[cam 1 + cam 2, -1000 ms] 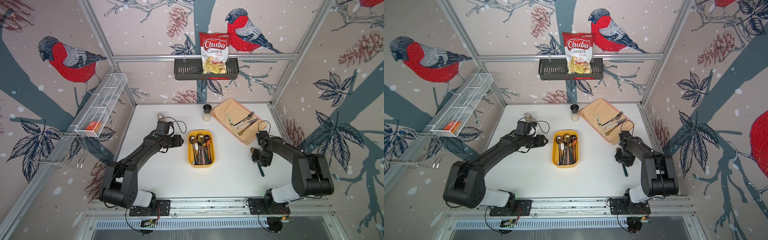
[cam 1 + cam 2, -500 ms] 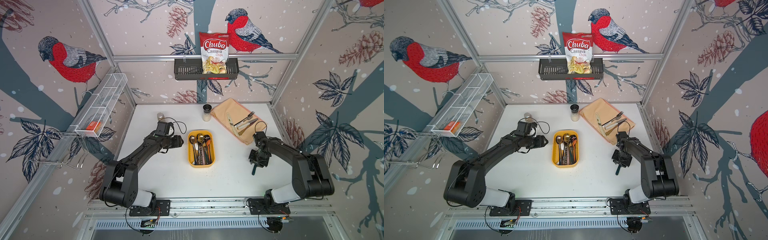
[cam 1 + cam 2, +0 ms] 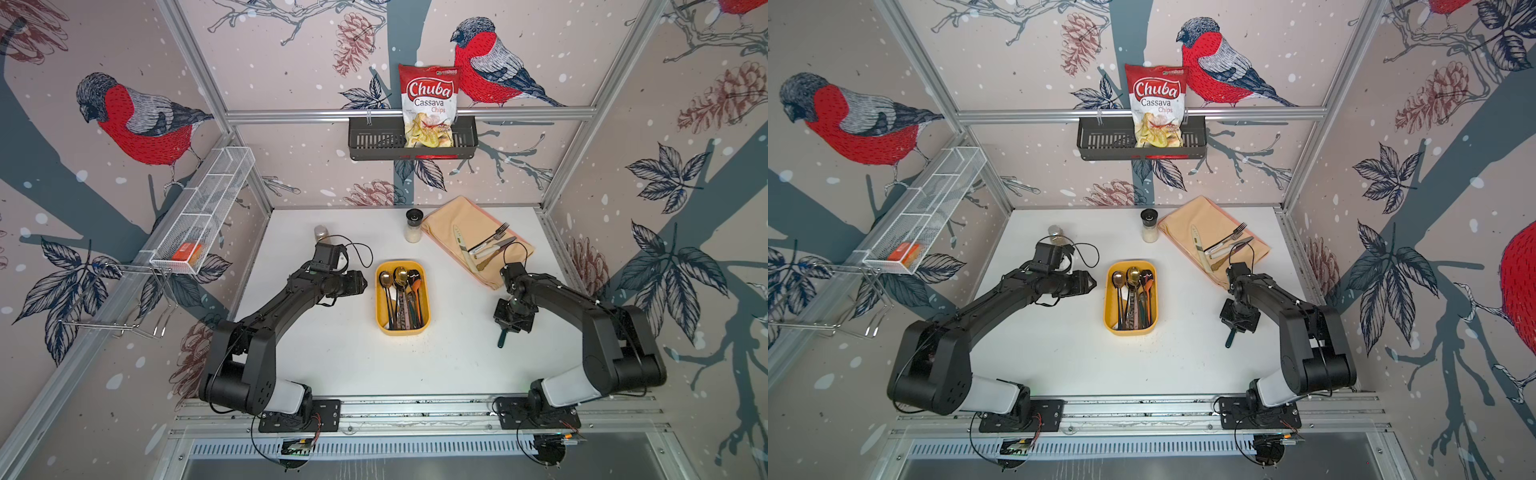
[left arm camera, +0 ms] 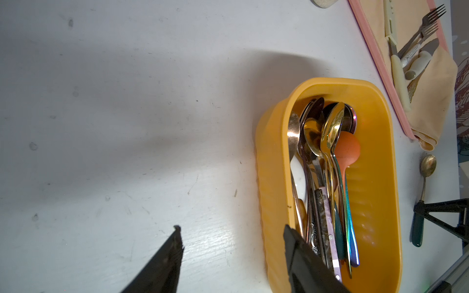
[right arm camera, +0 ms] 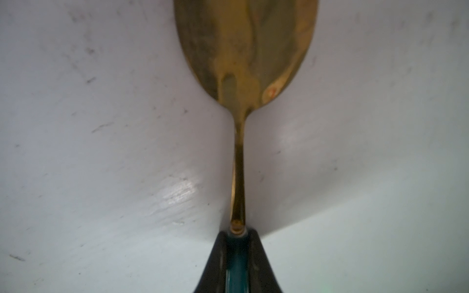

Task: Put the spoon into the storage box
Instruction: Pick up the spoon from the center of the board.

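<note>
Grasp step: spoon [image 3: 501, 338] gripped, not yet in storage box [image 3: 403, 331].
L→R in a top view: left gripper [image 3: 360, 285] mid-frame, jaws apart, just beside the box w/ other cutlery [image 3: 401, 299]. Right gripper [image 3: 513, 321] centre-right, jaws clamped on spoon's teal handle, apparently not yet off the scuffed white table [image 3: 332, 365]. Next: lift clear, swing left, lower over rim w/o snagging. Bird-print walls [image 3: 124, 124] all round.

Bullfinch-papered walls [image 3: 291, 62], aluminium frame [image 3: 291, 115] — white tabletop [image 3: 457, 365]
</note>
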Controlling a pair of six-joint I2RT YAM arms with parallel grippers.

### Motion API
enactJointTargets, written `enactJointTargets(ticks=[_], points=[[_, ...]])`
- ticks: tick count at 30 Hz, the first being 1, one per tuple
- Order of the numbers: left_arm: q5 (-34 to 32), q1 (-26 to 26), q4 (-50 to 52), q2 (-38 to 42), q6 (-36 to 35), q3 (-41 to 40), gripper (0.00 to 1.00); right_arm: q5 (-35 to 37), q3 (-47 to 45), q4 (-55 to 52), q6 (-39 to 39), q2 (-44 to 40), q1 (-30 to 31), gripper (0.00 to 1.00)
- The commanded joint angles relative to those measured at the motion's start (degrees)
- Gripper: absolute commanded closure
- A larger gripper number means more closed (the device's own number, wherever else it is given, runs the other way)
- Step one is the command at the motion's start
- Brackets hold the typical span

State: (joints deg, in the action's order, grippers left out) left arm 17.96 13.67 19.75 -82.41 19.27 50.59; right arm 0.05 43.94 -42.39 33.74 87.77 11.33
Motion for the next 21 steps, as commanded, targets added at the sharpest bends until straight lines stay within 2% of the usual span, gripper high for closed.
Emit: enactJointTargets(ticks=[1, 9, 14, 18, 21], points=[[0.02, 0.12, -0.41, 0.41, -0.50, 0.39, 0.35, -2.47, -1.19, -1.76, 1.19, 2.24, 1.04, 0.89], [-0.62, -0.04, 0.08, 0.49, -0.45, 1.50, 0.35, 3.27, 5.62, -8.14, 2.56, -0.93, 3.23, 0.92], [3.90, -3.82, -2.38, 0.76, 1.67, -0.20, 0.35, 6.21, 13.45, -13.25, 2.91, -3.34, 4.95, 0.94], [3.91, -5.92, -2.71, 1.29, 2.05, -1.28, 0.35, 7.21, 21.68, -16.25, 3.48, -2.34, 8.99, 0.94], [4.73, -7.34, -3.15, 1.46, 2.44, -2.56, 0.35, 7.66, 29.35, -17.59, 3.47, 1.76, 13.97, 0.94]])
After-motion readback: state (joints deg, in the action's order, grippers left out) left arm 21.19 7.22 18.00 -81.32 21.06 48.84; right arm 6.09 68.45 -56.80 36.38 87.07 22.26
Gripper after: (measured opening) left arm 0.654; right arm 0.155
